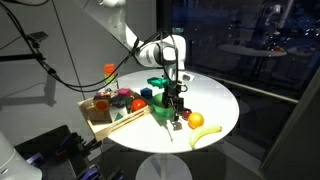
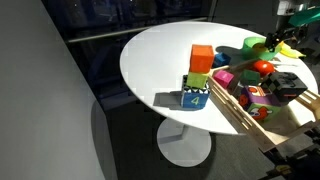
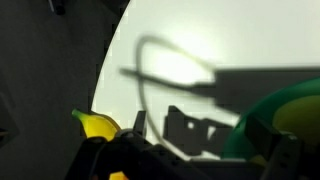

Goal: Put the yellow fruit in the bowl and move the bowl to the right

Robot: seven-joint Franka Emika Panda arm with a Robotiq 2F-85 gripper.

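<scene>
Yellow fruit is hard for me to find for sure. In the wrist view, at the left, a yellow shape with a pointy end lies by the edge of the table. I cannot tell if it is the fruit or the tip of the banana. Next comes my gripper. Its fingers are spread wide apart with only table, shadow and the green bowl's rim between them, so the jaws are loose and hold nothing. At the right is the green bowl, just beside one finger. It looks yellowish inside, but I cannot tell if the fruit lies in there. In an exterior view, from the left, I see a wooden tray full of toys. Then comes the bowl, just beside the tray on the round white table. Then the gripper hangs low over the table, right by the bowl. After that is a round orange fruit, and last the long banana near the table's rim.
</scene>
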